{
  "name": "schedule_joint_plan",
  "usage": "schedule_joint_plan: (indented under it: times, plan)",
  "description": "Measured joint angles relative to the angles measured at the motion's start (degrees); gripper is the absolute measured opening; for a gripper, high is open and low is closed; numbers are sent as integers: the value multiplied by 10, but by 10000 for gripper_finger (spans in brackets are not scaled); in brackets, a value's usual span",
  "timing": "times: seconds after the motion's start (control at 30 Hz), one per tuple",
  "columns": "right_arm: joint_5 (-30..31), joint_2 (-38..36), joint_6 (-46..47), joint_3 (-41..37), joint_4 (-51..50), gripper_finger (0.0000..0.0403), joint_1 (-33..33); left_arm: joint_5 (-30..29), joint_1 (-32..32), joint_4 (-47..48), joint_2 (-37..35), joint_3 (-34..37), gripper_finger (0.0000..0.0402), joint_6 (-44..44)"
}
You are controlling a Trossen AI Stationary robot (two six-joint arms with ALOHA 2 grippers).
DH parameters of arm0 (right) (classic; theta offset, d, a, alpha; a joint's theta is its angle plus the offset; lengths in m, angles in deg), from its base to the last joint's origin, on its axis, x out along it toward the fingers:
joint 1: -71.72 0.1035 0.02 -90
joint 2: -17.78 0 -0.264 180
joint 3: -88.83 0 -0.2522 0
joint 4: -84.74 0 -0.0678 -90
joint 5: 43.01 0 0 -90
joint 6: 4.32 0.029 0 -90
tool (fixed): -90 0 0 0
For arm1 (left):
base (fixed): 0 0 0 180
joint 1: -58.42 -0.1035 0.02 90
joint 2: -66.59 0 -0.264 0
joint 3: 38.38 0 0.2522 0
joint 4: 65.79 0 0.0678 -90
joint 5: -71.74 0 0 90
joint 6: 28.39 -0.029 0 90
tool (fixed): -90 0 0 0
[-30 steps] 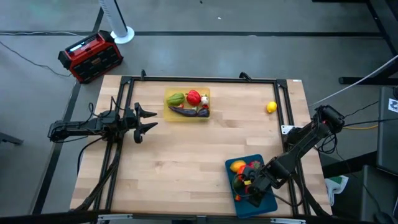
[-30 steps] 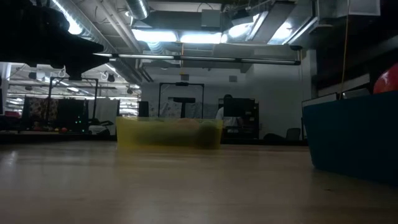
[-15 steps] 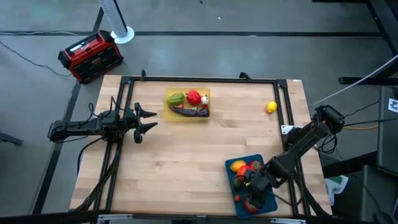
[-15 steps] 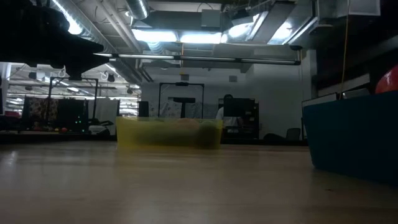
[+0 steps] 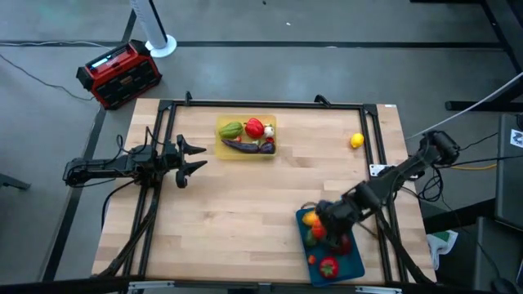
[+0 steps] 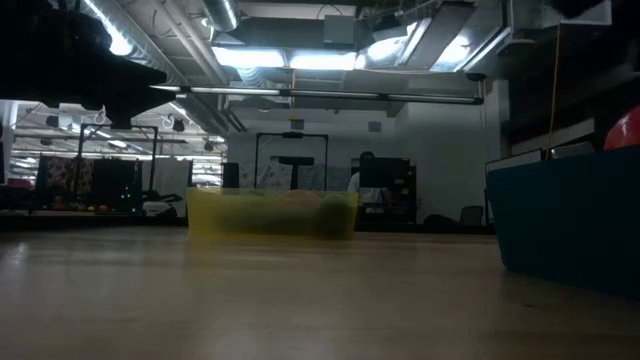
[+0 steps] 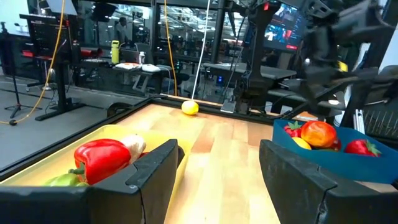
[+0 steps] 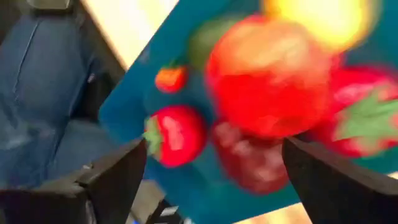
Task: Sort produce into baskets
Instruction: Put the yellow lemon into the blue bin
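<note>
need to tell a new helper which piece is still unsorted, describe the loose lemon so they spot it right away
Start at the wooden table and go to its far right corner, well away from the yellow basket and the blue basket. The lemon lies there alone on bare wood: small, round, bright yellow, the only produce outside a basket.

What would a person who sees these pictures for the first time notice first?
Probably the teal-blue basket at the table's near right edge, piled with bright red and orange produce, with the right tool hanging open just above it. Next, the yellow basket at the far middle, holding a green pepper, a red pepper and an eggplant. A single lemon lies alone near the far right edge.
</note>
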Motion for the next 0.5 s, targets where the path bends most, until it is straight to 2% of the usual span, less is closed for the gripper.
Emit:
schedule_joint_plan:
  times: [0.1,0.27,0.5]
  plan:
    - [44,-24,-22,0,-50,371,-30,0,0,0,0,0,223,-1]
    - [153,-53,-50,0,-152,371,-90,0,0,0,0,0,223,-1]
    - [284,-64,-52,0,-295,372,-206,0,0,0,0,0,223,-1]
